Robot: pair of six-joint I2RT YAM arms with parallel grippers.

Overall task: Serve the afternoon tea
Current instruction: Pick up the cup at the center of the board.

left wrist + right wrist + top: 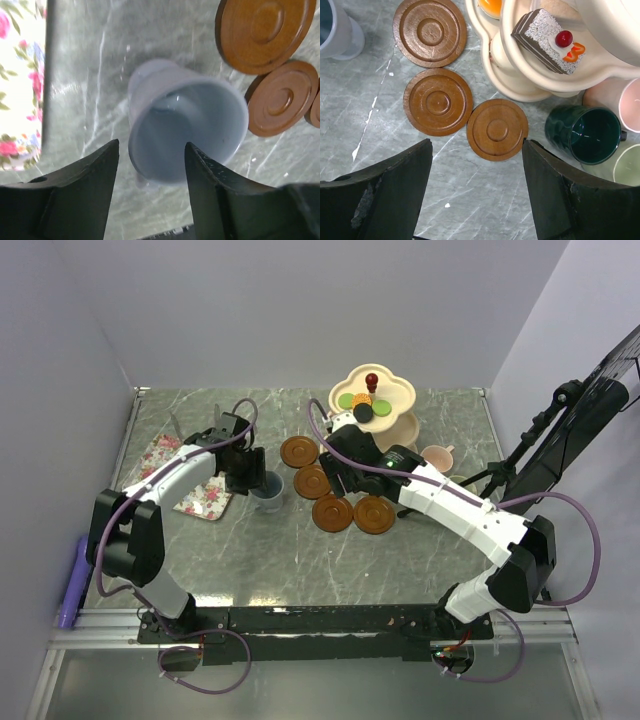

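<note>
The left gripper (150,146) hangs slack-jawed over the grey-blue mug (187,120), which stands on the table beside the brown saucers (264,31), probably awaiting one. The right gripper (476,144) gapes empty above them.

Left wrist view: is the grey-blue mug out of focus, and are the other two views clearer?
Left wrist view: the grey-blue mug looks soft, the brown saucers beside it crisper; right wrist view: the saucers and the cherry-topped cake slice are sharp; top external view: even light, faint shadows, strong glare only at the marble table's front edge.
</note>
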